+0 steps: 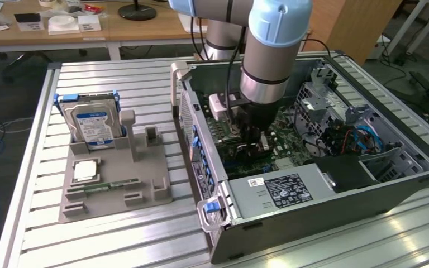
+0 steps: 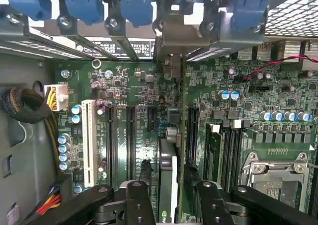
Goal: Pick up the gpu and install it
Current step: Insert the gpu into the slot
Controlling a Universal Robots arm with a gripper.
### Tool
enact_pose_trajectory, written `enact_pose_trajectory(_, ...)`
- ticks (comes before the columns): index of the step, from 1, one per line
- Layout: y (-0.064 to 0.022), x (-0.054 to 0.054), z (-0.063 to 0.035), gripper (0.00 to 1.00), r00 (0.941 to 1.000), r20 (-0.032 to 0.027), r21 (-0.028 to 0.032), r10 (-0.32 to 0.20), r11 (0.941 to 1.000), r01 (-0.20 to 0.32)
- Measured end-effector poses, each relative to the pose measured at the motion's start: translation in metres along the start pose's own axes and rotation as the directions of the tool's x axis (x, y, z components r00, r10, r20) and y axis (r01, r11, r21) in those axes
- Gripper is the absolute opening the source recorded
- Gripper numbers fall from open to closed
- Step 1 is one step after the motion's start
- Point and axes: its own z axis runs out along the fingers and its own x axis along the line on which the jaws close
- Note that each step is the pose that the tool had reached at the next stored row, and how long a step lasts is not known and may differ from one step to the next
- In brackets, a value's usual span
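Clearly the job was far along. The arm reached down into the open computer case [image 1: 326, 184], which lay on its side on the slatted metal table [image 1: 36, 234], and the gripper [image 1: 250, 144] sat low over the motherboard [image 2: 144, 86]. In the wrist view the gpu [image 2: 169, 185] stood on edge between the two black fingers [image 2: 140, 200], running along one of the expansion slots toward the rear brackets with their blue latches [image 2: 79, 4]. It looked seated, or very nearly so, though I could not tell whether its edge connector was pressed fully home. A gap showed on either side of the card, so the jaws seemed parted and the card released rather than clamped; I judged this a loosened hold, not a firm one. Over on the exterior view's left, the grey parts holder [image 1: 114, 184] kept the silver hard drive [image 1: 91, 125] with its blue label upright, and a small green RAM stick [image 1: 110, 186] lay flat near its front. What remained, as far as I could see, was confirming the seat and latching the bracket; whether the latch was closed I could not make out.
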Motion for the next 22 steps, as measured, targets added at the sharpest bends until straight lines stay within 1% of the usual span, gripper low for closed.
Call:
enact_pose_trajectory(7, -0.0011, -0.001, -0.0141, 0.4, 1.0, 0.0001, 0.0001, 0.0, 1.0, 0.0)
enact_pose_trajectory(10, -0.0022, -0.001, -0.0144, 0.4, 1.0, 0.0003, -0.0004, 0.0, 1.0, 0.0)
enact_pose_trajectory(12, -0.0041, -0.001, -0.0145, 0.4, 1.0, 0.0002, -0.0038, 0.0, 1.0, 0.0)
enact_pose_trajectory(19, -0.0043, -0.001, -0.0145, 0.4, 1.0, 0.0002, -0.0039, 0.0, 1.0, 0.0)
enact_pose_trajectory(20, -0.0042, -0.001, -0.0145, 0.4, 1.0, 0.0002, -0.0048, 0.0, 1.0, 0.0)
enact_pose_trajectory(21, -0.0044, -0.001, -0.0144, 0.4, 1.0, 0.0004, -0.0089, 0.0, 1.0, 0.0)
enact_pose_trajectory(22, -0.0044, -0.001, -0.0144, 0.4, 1.0, 0.0003, -0.0169, 0.001, 0.9999, -0.001)
